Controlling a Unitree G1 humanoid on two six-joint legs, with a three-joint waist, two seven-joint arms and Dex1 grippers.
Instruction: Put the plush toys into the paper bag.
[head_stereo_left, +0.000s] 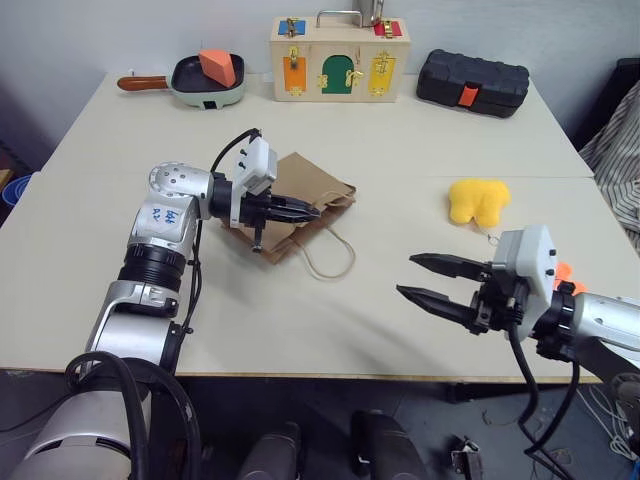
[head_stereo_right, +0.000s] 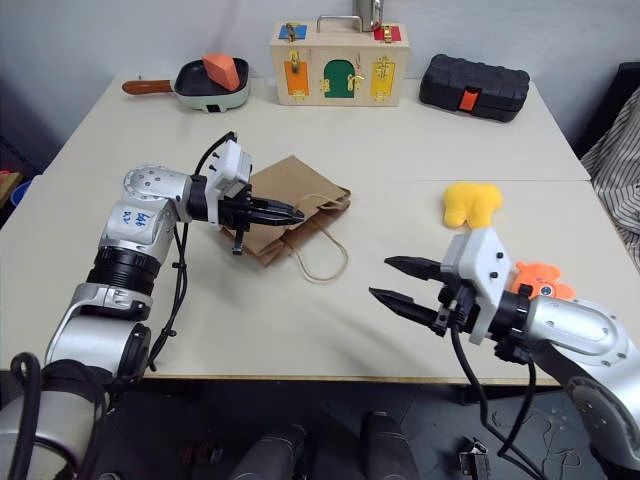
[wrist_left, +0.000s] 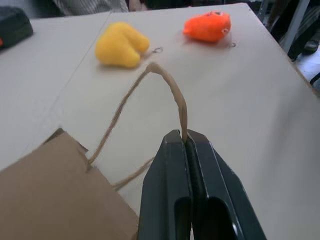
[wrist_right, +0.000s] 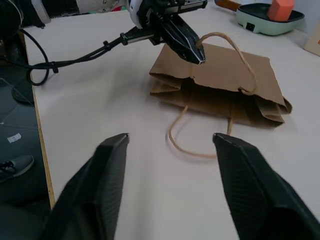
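Silver arms, black cables, black pincers

A: Left arm? Quick.
B: Reaches in from the near left, elbow bent, forearm across toward the middle. Left claw (head_stereo_left: 312, 211) points sideways to the right, roughly level, fingers pressed together, pinching a cord handle (wrist_left: 172, 92).
A: Right arm?
B: Comes in low from the near right corner. Right claw (head_stereo_right: 393, 283) points left and a bit forward, level, its two fingers apart, nothing between them.
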